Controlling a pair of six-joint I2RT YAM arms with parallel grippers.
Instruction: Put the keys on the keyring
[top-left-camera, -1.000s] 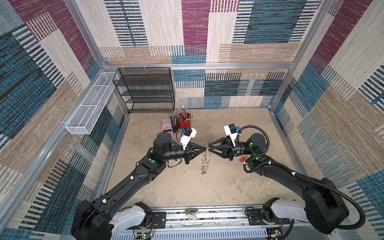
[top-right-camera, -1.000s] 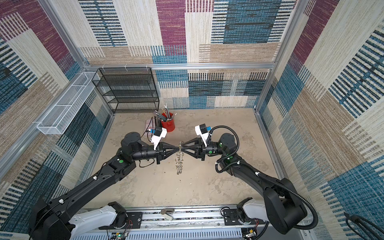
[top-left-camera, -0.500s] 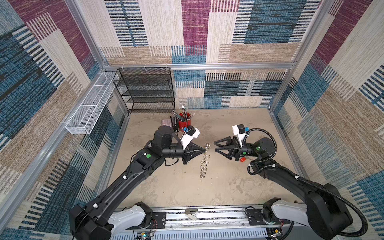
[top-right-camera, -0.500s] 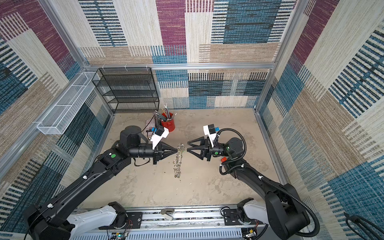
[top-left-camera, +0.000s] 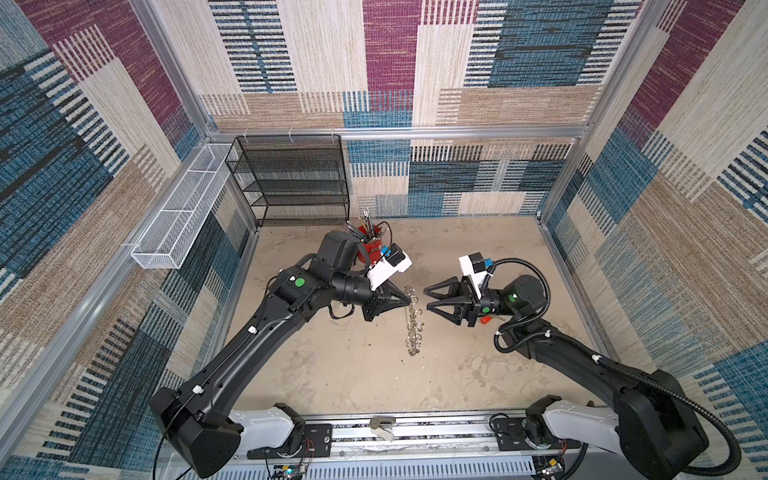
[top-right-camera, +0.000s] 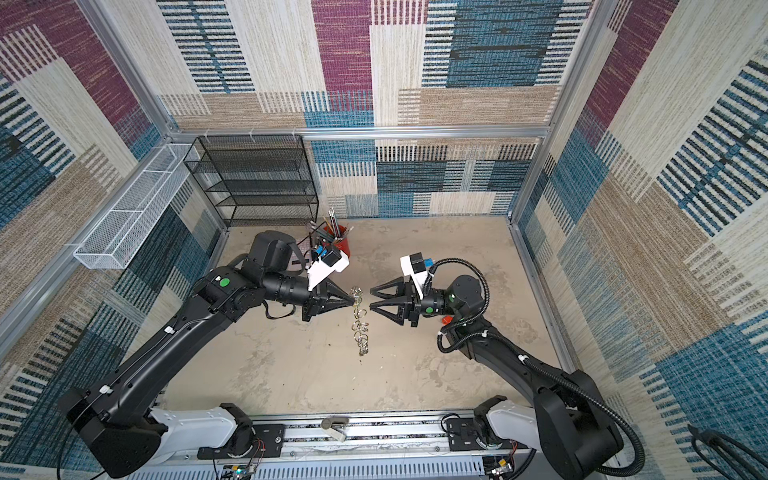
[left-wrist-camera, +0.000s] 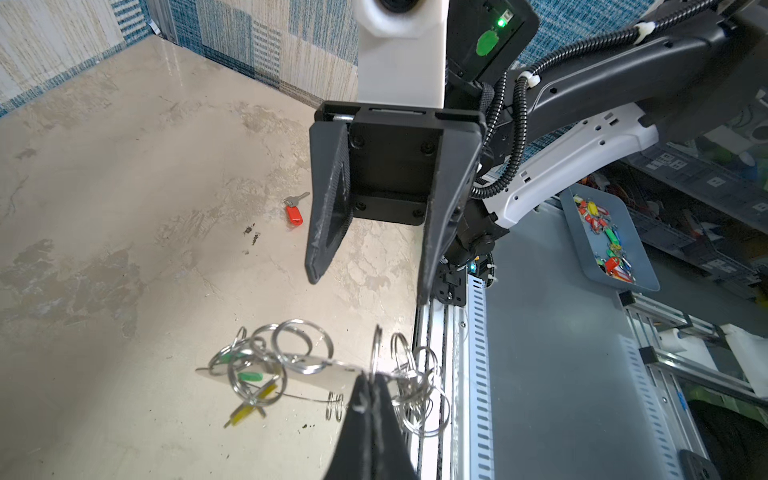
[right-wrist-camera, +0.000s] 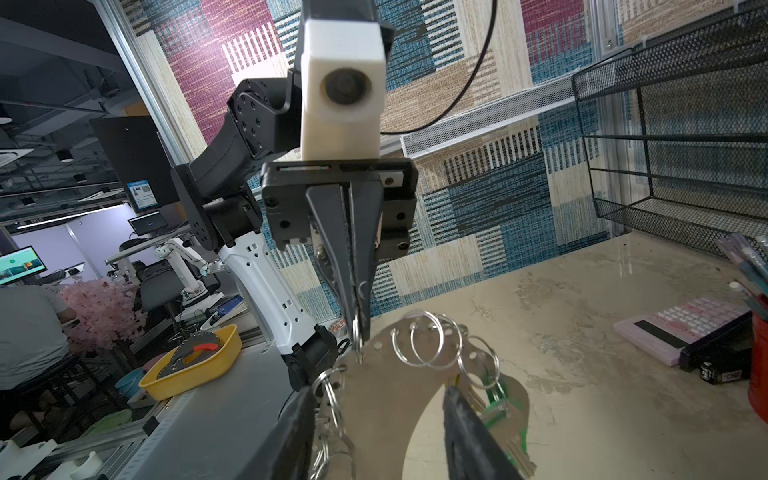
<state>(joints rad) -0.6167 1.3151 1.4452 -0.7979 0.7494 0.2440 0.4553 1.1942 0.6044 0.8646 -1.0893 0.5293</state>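
Observation:
The keyring (top-left-camera: 413, 320) hangs above the table as a grey curved band edged with silver split rings, and shows in both top views (top-right-camera: 360, 328). My left gripper (top-left-camera: 405, 301) is shut on its upper edge (left-wrist-camera: 370, 380). Keys with a green tag (left-wrist-camera: 250, 376) and a yellow tag (left-wrist-camera: 249, 405) hang from its rings. My right gripper (top-left-camera: 426, 299) stands open just right of the keyring, touching nothing; its fingers (right-wrist-camera: 461, 415) frame the band (right-wrist-camera: 399, 386). A red-tagged key (left-wrist-camera: 294, 214) lies on the table under the right wrist (top-left-camera: 484, 320).
A red cup of pens (top-left-camera: 372, 249) stands behind the left wrist, with a pink calculator (right-wrist-camera: 681, 324) beside it. A black mesh shelf (top-left-camera: 295, 183) fills the back left corner, and a white wire basket (top-left-camera: 183, 216) hangs on the left wall.
The two grippers met at the keyring a second ago. My right gripper has opened and drawn back to the right, and the left arm keeps the keyring.

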